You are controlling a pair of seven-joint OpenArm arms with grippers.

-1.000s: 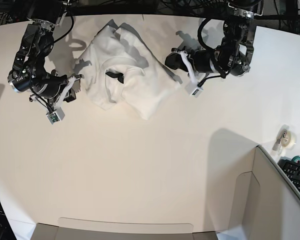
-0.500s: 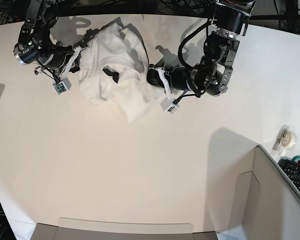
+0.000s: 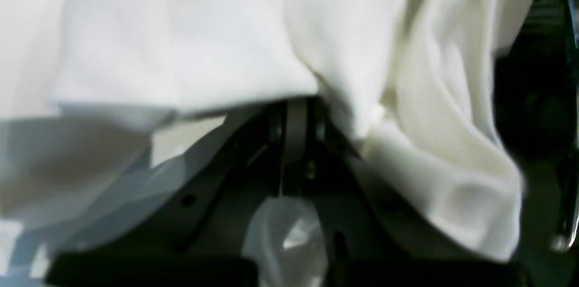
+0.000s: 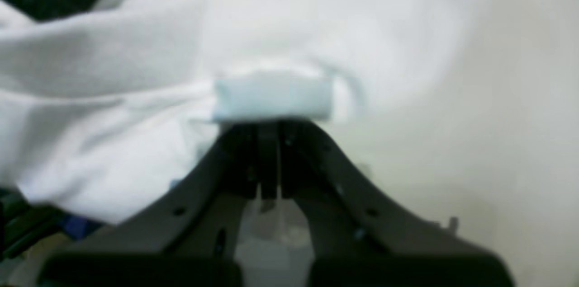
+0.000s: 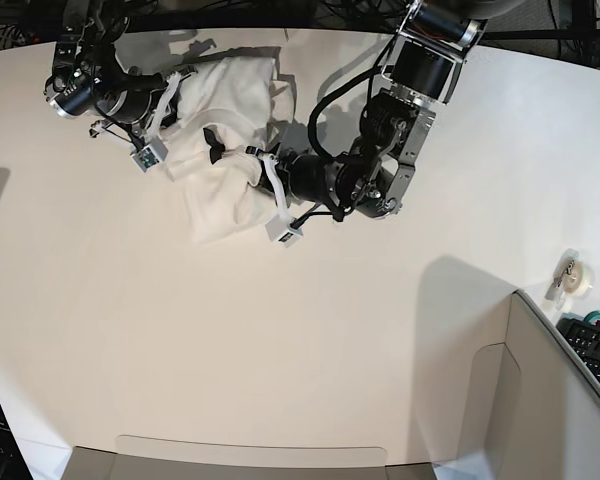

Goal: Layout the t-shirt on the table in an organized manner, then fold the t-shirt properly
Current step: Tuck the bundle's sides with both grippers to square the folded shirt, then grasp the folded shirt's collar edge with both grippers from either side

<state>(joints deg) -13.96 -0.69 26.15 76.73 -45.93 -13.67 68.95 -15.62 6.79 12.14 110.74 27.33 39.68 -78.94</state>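
White table point(image 5: 280, 340) bears the crumpled t-shirt point(image 5: 225, 130) near its far edge, between both arms. Left wrist view: left gripper point(image 3: 294, 110) clamped on a t-shirt fold. Right wrist view: right gripper point(image 4: 271, 119) pinched onto the cloth edge, fabric bunched leftward

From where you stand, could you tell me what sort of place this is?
Most likely a robotics lab or workbench, not a home. A large white table carries two robot arms working on a t-shirt, cables trail behind its far edge, and a keyboard sits at the right.
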